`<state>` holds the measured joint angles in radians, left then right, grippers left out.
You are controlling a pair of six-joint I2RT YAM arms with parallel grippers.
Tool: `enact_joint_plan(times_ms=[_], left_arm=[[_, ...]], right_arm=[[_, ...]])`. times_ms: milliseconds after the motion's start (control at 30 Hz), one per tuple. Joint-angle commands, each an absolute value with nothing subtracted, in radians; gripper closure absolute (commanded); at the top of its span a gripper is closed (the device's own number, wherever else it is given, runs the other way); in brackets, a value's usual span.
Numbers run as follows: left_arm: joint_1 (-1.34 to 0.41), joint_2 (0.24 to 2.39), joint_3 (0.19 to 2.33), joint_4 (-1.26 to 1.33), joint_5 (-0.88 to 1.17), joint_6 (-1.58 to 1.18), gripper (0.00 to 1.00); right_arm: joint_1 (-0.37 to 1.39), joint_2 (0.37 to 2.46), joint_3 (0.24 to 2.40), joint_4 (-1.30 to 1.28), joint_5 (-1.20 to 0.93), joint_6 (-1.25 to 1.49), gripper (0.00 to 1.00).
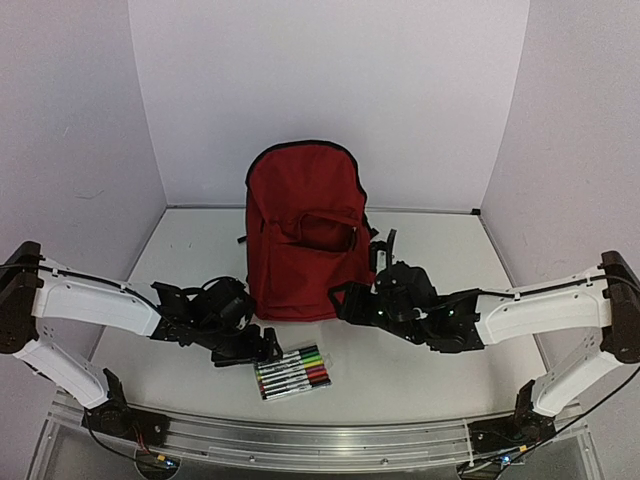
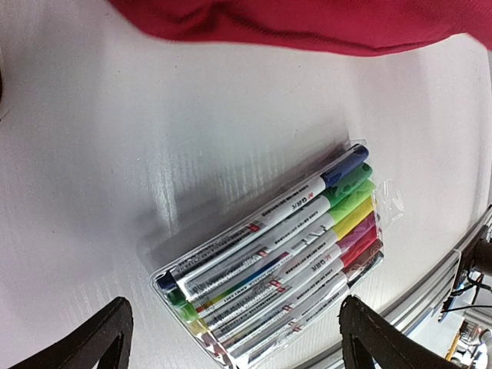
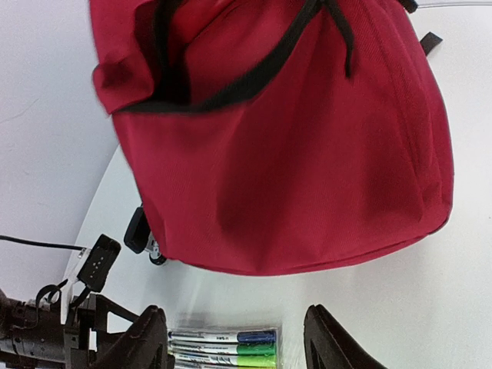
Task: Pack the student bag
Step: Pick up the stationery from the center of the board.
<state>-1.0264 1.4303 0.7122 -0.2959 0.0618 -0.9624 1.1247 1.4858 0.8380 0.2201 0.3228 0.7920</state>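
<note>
Bag (image 1: 303, 235) upright on counter (image 1: 450, 260), pocket (image 1: 325, 232) inside too dark to see.
One bag, one marker pack (image 1: 292, 373) in front, pens (image 2: 307, 201) side by side, countable; left tool (image 2: 234, 323) and right tool (image 3: 234, 327) both spread apart, empty.

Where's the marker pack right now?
Top view: the marker pack lies near front centre, just in front of the student bag, beside the left pincer.

Reaching the left arm (image 1: 95, 300) and right arm (image 1: 540, 310) inward, forearms nearly level. Holding the left gripper (image 2: 234, 338) spread wide, fingers (image 2: 100, 338) pointing down. Holding the right gripper (image 3: 238, 338) parted, gripping nothing.
</note>
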Motion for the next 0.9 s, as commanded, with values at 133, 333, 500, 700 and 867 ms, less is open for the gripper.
enact_joint_plan(times_ms=[133,333,500,700,867], left_arm=[[-1.022,1.413,0.665,-0.256,0.081,-1.089,0.09],[-1.022,1.405,0.627,-0.237,0.084,-1.133,0.12],[-1.022,1.422,0.613,-0.185,0.108,-1.14,0.21],[-1.022,1.458,0.612,-0.175,0.121,-1.146,0.35],[-1.022,1.475,0.609,-0.161,0.132,-1.15,0.42]], right_arm=[[1.123,1.54,0.816,0.237,0.167,0.781,0.33],[1.097,1.646,0.767,0.321,-0.066,0.837,0.36],[1.074,1.725,0.712,0.488,-0.249,0.907,0.41],[1.055,1.813,0.694,0.633,-0.348,0.963,0.52],[1.054,1.865,0.695,0.681,-0.361,0.99,0.56]])
